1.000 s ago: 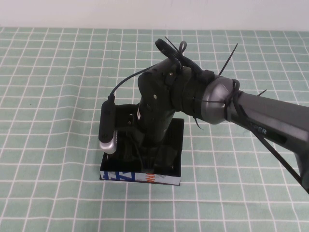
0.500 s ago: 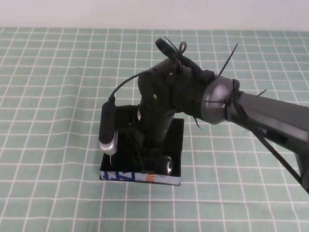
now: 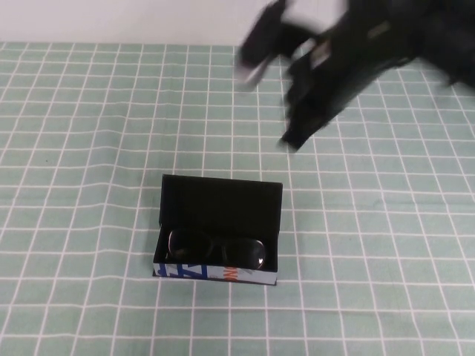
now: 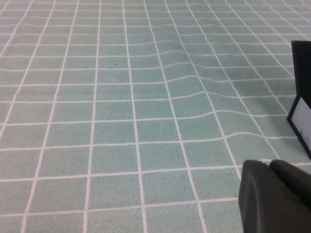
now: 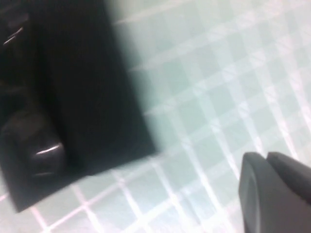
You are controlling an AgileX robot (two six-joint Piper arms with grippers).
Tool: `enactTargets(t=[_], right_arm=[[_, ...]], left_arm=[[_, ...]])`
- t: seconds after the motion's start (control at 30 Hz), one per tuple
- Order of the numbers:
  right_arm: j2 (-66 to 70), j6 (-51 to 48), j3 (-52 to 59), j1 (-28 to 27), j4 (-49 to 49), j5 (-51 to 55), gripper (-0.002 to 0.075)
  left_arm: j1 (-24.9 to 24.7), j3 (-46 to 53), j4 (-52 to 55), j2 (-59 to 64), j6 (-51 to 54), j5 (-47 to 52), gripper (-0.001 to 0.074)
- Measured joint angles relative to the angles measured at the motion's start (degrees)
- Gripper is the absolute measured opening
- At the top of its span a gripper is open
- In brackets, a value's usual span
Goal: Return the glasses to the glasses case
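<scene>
The glasses case [image 3: 221,199] stands open in the middle of the green checked cloth, lid up, its printed front side toward me. The black glasses [image 3: 215,247] lie inside it. My right gripper [image 3: 291,141] is blurred, raised high above the far right of the cloth, well away from the case. In the right wrist view its fingertips [image 5: 266,158] are together and empty, with the case [image 5: 97,97] and the glasses [image 5: 34,150] off to the side. My left gripper [image 4: 268,165] is shut and empty, low over the cloth, with an edge of the case [image 4: 301,82] in sight.
The green checked cloth [image 3: 89,148] covers the table and is slightly rippled left of the case [image 4: 194,63]. A pale wall runs along the far edge [image 3: 111,18].
My right gripper has lifted out of the case and swung up and to the far right. The glasses stay in the case, now in plain sight.
</scene>
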Motion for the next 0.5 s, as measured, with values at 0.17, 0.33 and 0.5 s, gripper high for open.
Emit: enactTargets(t=[0.17, 0.33, 0.5], right_arm=[[-8.3, 4.8, 1.4, -12.9, 10.8, 0.5, -0.0011], [-19.9, 7.2, 10.6, -23.8, 21.9, -3.0, -0.0011], [-35.5, 9.6, 27.6, -29.2, 26.8, -11.5, -0.0011]], left_arm=[[0.0, 0.0, 0.0, 0.0, 0.0, 0.0, -0.0004], [0.0, 0.0, 0.0, 0.0, 0.0, 0.0, -0.0004], [0.0, 0.0, 0.1, 0.0, 0.0, 0.0, -0.0004]])
